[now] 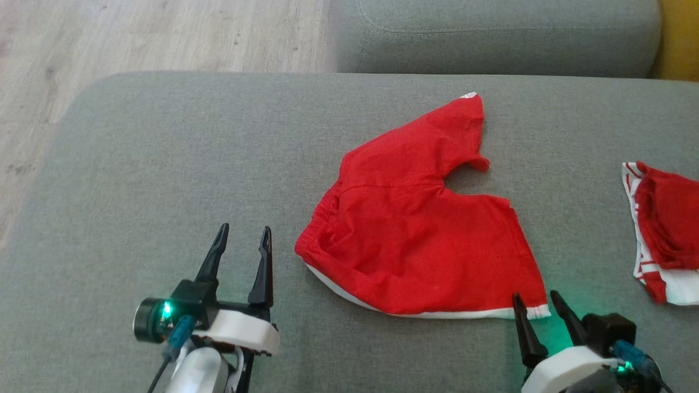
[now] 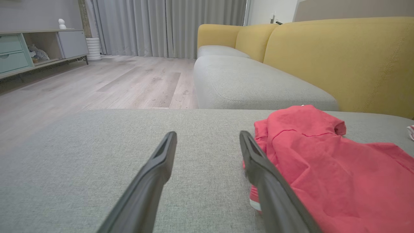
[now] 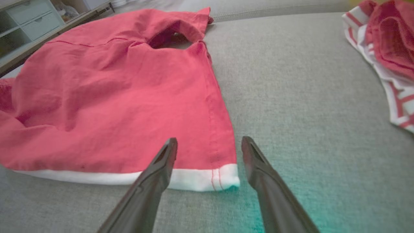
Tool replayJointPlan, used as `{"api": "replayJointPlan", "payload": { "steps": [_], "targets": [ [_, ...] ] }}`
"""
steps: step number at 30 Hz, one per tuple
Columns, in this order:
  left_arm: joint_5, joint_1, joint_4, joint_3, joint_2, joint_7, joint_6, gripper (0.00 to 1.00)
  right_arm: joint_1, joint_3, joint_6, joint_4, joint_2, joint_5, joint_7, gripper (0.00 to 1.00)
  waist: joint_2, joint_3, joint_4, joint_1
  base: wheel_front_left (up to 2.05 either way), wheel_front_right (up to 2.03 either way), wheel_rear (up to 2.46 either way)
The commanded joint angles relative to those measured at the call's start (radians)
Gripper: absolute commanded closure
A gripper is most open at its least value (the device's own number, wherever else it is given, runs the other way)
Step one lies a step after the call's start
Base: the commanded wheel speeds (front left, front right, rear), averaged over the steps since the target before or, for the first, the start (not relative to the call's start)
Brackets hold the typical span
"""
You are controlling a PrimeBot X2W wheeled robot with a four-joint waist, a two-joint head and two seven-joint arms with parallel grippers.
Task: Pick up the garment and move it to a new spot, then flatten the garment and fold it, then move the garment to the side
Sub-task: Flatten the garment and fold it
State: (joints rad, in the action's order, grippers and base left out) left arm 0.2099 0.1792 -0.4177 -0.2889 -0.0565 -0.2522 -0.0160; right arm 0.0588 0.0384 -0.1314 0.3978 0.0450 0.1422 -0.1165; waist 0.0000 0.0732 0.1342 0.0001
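A broad grey fabric sofa seat [image 1: 164, 191] carries everything. A second grey seat cushion [image 1: 491, 38] lies beyond it. The left wrist view shows yellow backrests [image 2: 339, 58] behind the seats. The room has a pale wood plank floor [image 1: 109, 33], grey curtains [image 2: 161, 26] and a low cabinet [image 2: 32, 48] with pale green drawers.

Two garments lie on the seat. The red shorts [image 1: 415, 234], trimmed with a white hem, lie spread near the middle with the two legs splayed and the fabric wrinkled. A second red-and-white garment [image 1: 666, 229] lies bunched at the robot's right, well apart from the shorts.

There are two claws, each with two dark fingers. The left claw [image 1: 245, 228] stands spread wide and empty, just beside the elastic waistband end of the shorts. The right claw [image 1: 534, 295] is also spread and empty. Its tips sit at the white-hemmed corner of one leg, and contact cannot be told.
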Motion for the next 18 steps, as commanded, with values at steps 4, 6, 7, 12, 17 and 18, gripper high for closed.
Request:
{"api": "replayJointPlan", "payload": {
  "steps": [4,6,7,12,17,18],
  "targets": [
    [-0.01,0.028,0.023,0.035,-0.008,-0.01,0.009,0.0,0.001,0.031,0.001,-0.02,0.005,-0.001,0.042,0.0,0.0,-0.001,0.01,-0.0001,0.0,0.0,0.0],
    [-0.011,0.029,0.022,0.034,-0.007,-0.01,0.009,0.0,0.004,0.034,0.001,-0.018,0.005,0.001,0.063,0.0,0.0,0.0,0.014,-0.0001,0.0,0.0,0.0],
    [-0.012,0.03,0.021,0.033,-0.006,-0.01,0.01,0.0,0.005,0.035,0.001,-0.016,0.005,0.003,0.076,0.0,0.0,0.001,0.016,-0.0001,0.0,0.0,0.0],
    [-0.015,0.034,0.018,0.033,-0.005,-0.01,0.01,0.0,0.008,0.036,0.001,-0.018,0.005,0.008,0.102,1.0,0.0,0.007,0.02,-0.0001,0.0,0.0,0.0],
    [-0.02,0.034,0.009,0.036,-0.009,-0.01,0.015,0.0,-0.005,-0.017,0.001,-0.038,0.005,0.002,0.081,1.0,0.0,0.009,0.01,-0.0001,0.0,0.0,0.0],
    [-0.024,0.035,0.004,0.033,-0.013,-0.01,0.018,0.0,-0.01,-0.036,0.001,-0.042,0.005,-0.002,0.076,1.0,0.0,0.009,0.007,-0.0001,0.0,0.0,0.0]
  ]
}}
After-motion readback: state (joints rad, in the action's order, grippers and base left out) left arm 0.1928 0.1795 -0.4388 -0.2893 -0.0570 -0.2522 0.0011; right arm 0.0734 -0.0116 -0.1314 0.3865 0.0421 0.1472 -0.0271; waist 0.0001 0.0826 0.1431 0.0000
